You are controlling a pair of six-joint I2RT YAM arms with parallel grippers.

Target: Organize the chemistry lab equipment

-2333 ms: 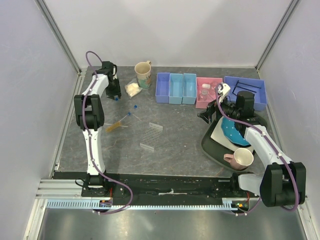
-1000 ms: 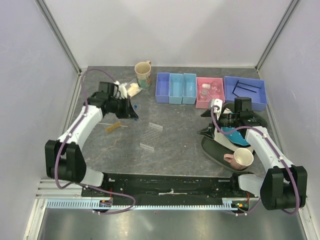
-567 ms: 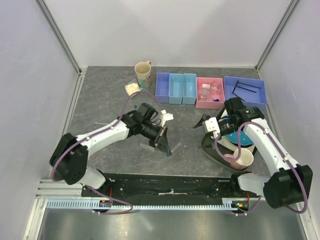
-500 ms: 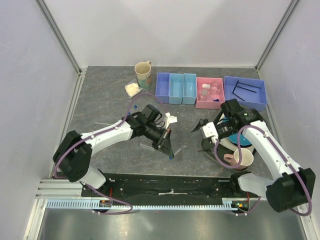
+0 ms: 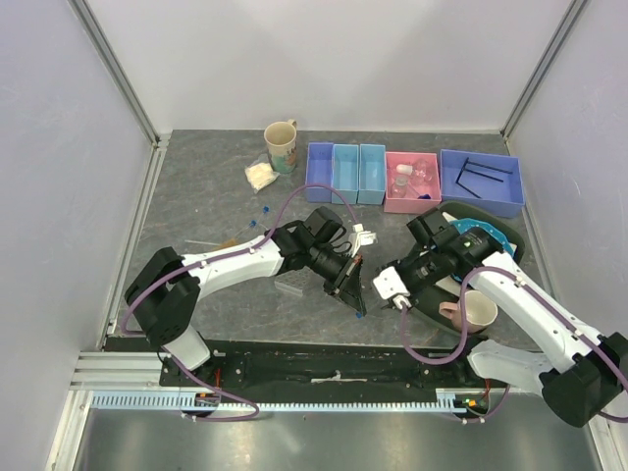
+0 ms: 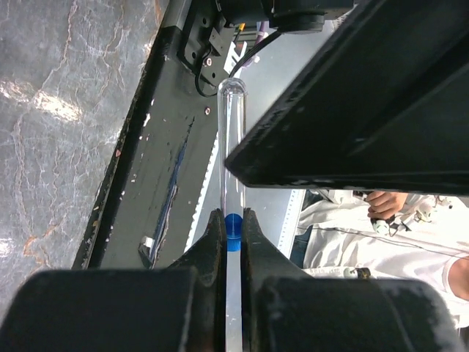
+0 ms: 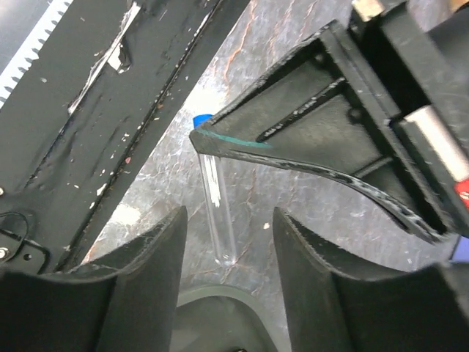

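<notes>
Two mugs (image 5: 282, 145), four blue bins (image 5: 344, 177), one pink bin (image 5: 396, 202), one powder bag (image 5: 259, 175), one blue plate (image 5: 479, 238).

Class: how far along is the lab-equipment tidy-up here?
Done: black tripod in the large blue bin, flask in the pink bin. In hand: left gripper pinches a blue-capped tube, right gripper open around it. Left: powder bag, loose tubes, clear rack unbinned.

Soft, even overhead light fills the top view, with faint shadows on the table (image 5: 196, 206). In both wrist views the tube (image 6: 232, 147) is sharp, with pale glare on the table left of it.
</notes>
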